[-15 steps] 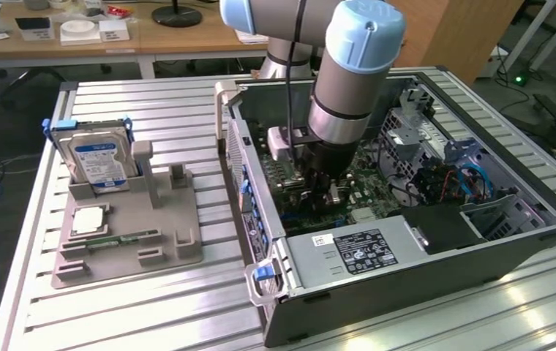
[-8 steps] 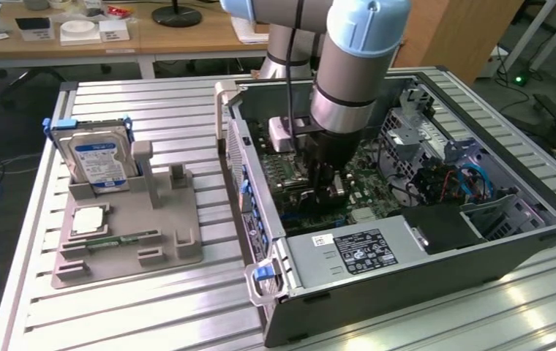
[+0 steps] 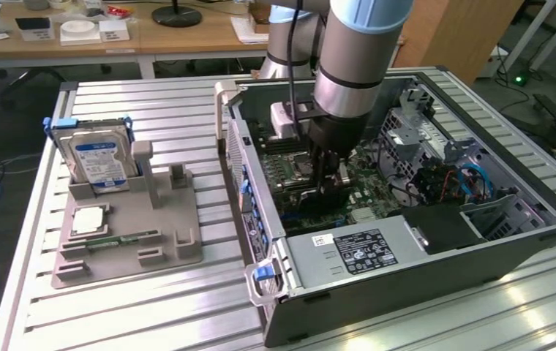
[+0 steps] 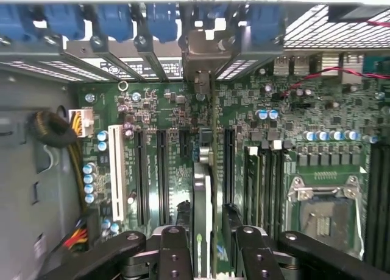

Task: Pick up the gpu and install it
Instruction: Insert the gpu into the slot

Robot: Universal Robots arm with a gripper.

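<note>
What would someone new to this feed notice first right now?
The robot arm reaching down into the open computer case, near the exterior view's middle. Its tool is open around the gpu, a thin card standing edge-on above the green motherboard among the long expansion slots. Toward the exterior view's left, a grey holder tray has a hard drive with a blue-white label standing upright in it.

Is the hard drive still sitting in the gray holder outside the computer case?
Yes, the hard drive stands upright in the gray holder.
</note>
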